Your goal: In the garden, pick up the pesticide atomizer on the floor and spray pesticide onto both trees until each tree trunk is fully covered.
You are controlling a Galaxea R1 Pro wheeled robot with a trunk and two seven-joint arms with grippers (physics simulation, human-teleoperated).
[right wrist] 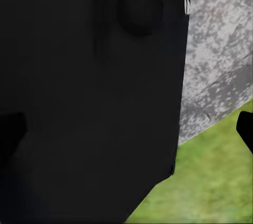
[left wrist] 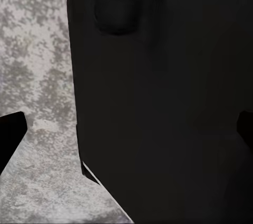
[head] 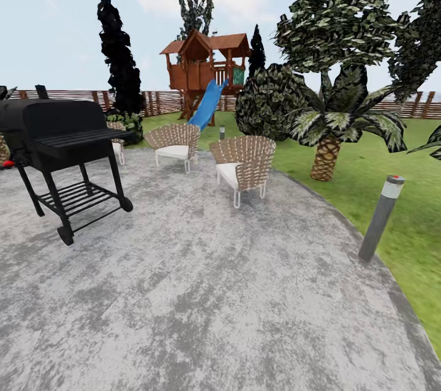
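Fingers first: in the left wrist view one dark fingertip (left wrist: 10, 137) sits at one edge and a sliver of the other at the opposite edge, set wide, nothing between them, so left gripper (left wrist: 126, 134) reads as released and empty. Same in the right wrist view: tips at both edges, one at (right wrist: 245, 129), right gripper (right wrist: 126, 134) spread, holding nothing. Past the fingers in both views, a big black robot body panel (left wrist: 158, 103) blocks most of the frame; beyond it, mottled grey paving (left wrist: 37, 50) under the left gripper, paving edge and grass (right wrist: 211, 182) under the right. Further out, head view: patio with black grill (head: 58, 133), two wicker chairs (head: 242, 164), bollard light (head: 381, 216), short palm (head: 327, 152), wooden playset with blue slide (head: 205, 72), slat fence (head: 156, 100). Pesticide atomizer: can't locate it, nor either thick leaning trunk. Progress judgement: basically zero, robot in transit. Left to do: find atomizer, grasp, spray both trunks.
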